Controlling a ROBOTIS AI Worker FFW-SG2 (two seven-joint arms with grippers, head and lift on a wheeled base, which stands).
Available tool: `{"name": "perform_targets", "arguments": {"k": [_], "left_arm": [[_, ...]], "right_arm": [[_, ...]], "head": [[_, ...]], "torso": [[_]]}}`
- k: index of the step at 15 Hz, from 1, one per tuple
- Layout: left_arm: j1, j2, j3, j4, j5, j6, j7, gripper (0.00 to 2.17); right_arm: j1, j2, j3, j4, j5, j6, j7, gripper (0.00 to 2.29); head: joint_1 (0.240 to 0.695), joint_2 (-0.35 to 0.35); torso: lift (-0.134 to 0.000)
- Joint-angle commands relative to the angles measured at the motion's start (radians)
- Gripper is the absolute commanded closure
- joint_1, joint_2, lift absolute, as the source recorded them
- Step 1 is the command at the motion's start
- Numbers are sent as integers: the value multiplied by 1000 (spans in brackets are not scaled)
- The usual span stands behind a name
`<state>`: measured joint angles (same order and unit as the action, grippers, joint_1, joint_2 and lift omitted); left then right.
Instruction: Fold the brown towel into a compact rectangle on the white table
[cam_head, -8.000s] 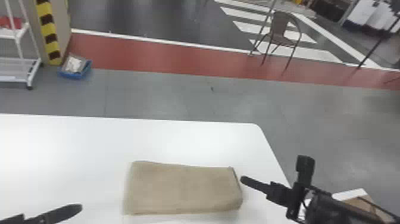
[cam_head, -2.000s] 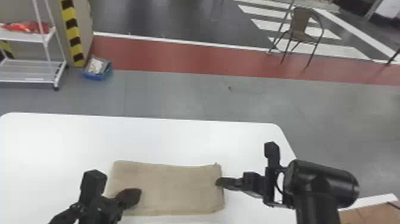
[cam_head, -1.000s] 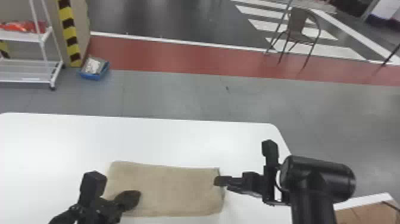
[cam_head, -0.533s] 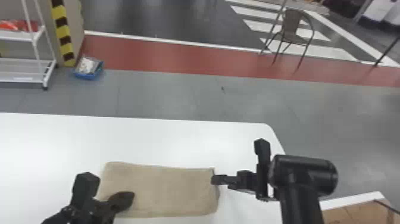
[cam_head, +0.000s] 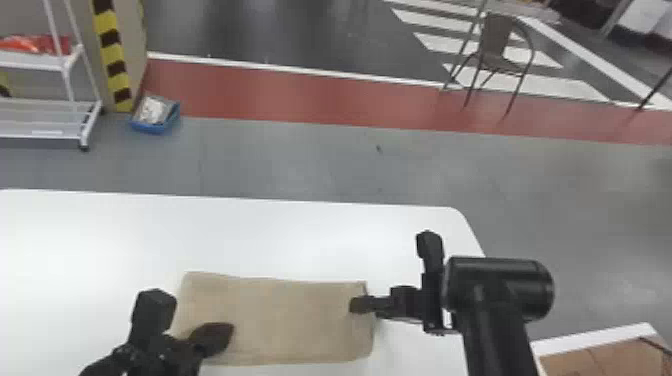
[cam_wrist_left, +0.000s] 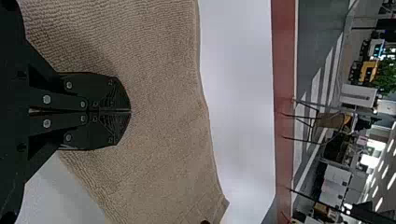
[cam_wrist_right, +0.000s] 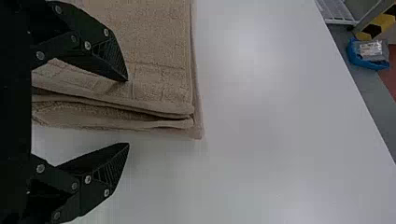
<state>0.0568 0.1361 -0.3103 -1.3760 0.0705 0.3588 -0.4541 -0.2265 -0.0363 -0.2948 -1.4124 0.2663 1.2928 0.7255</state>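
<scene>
Black arms, with silver screws dotting the fingers (cam_wrist_left: 98, 88).

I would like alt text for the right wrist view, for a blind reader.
The open right gripper straddles the layered edge of the folded brown towel, one finger over the cloth, the other over the white table. Beyond, a blue bin stands on the floor.

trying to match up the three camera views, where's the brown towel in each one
Head view: the brown towel is low in the picture, on the white table.
Left wrist view: behind and around the shut left gripper.
Right wrist view: its layered end is by the open right gripper, one finger over it, the other over the table.
Shared landmark: the red floor strip beyond the table.
</scene>
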Motion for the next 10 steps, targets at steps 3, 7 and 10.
{"name": "perform_targets", "arguments": {"k": [3, 7, 10], "left_arm": [[0, -1, -1, 0, -6, 18, 0, 1798], [0, -1, -1, -2, -6, 18, 0, 1798], [-3, -1, -1, -6, -8, 33, 0, 1798]], "right_arm": [[-16, 1, 14, 20, -4, 10, 2, 1045], [-24, -1, 3, 20, -12, 29, 11, 1237], [-24, -1, -4, 16, -22, 38, 20, 1295]], "head": [[695, -270], [695, -264], [695, -263]], "torso": [[0], [0], [0]]}}
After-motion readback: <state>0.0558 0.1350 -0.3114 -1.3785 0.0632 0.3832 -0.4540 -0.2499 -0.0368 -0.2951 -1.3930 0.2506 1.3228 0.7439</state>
